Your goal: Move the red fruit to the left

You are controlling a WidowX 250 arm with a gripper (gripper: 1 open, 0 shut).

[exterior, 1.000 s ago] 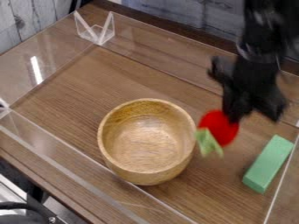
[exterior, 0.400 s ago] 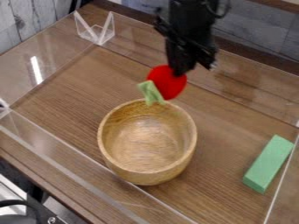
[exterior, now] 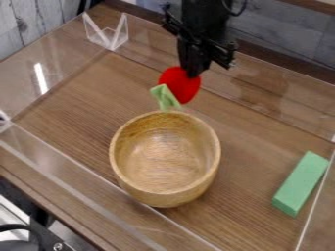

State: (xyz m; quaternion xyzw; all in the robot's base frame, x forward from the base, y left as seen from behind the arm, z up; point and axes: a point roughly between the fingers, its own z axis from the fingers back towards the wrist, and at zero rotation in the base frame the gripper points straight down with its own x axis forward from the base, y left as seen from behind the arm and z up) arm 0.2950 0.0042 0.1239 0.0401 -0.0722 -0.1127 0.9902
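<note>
The red fruit (exterior: pixel 181 83), a small strawberry with a green leafy end pointing down-left, hangs in the air just behind the far rim of the wooden bowl (exterior: pixel 165 157). My black gripper (exterior: pixel 195 67) points straight down and is shut on the top of the fruit, holding it clear of the table. The fingertips are partly hidden by the fruit.
A light-green rectangular block (exterior: pixel 301 183) lies at the right near the clear wall. The wooden table (exterior: pixel 78 98) is ringed by a low transparent barrier, with a small clear stand (exterior: pixel 106 31) at the back left.
The gripper has carried the red fruit leftward and slightly up, from beside the bowl's right side to above its far rim. Bowl and block have stayed put.
</note>
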